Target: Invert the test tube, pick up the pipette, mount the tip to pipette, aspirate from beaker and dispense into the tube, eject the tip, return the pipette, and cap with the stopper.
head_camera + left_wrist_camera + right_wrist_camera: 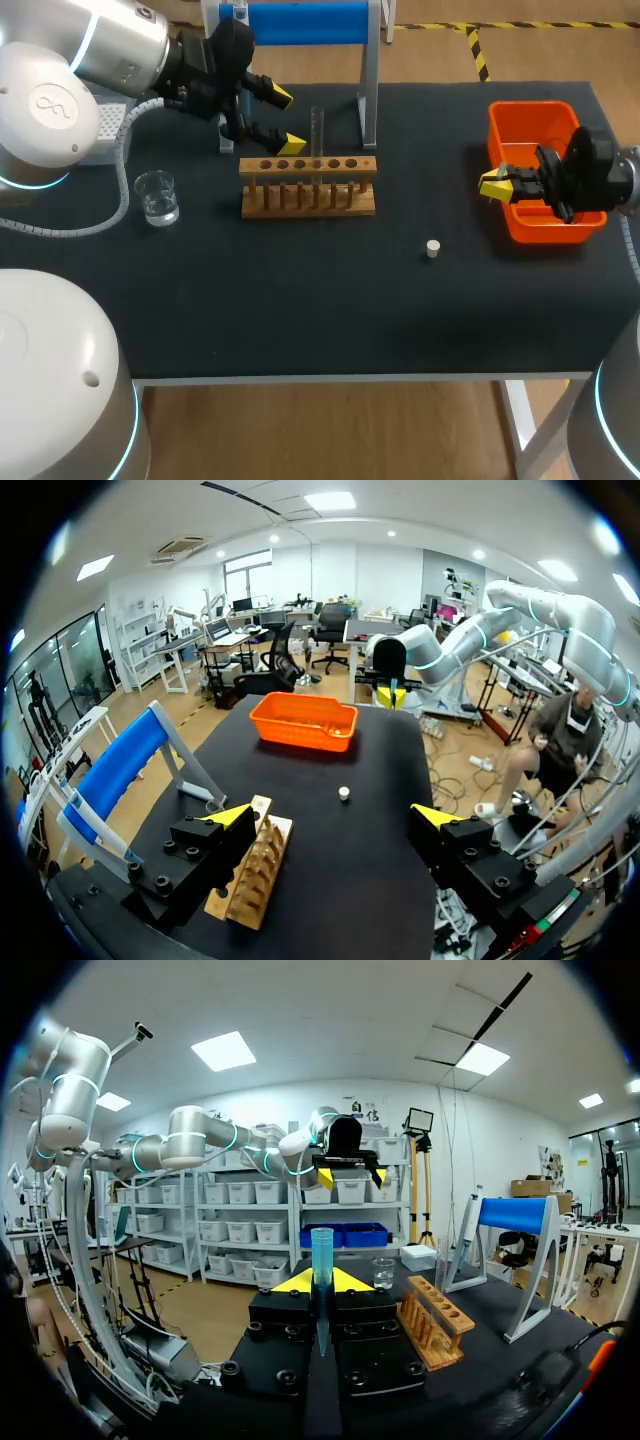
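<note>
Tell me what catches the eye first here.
The orange bin at the table's right stands out, with the right pincer at its edge shut on a blue pipette tip. The left pincer hangs open by the wooden rack, where a test tube stands upright.

the left pincer stands wide open over the dark counter. the wooden rack lies just beside one finger. ahead, between the fingers, sits a small white stopper, farther on the orange basket. beyond it the right pincer grips a thin blue tip.
</note>
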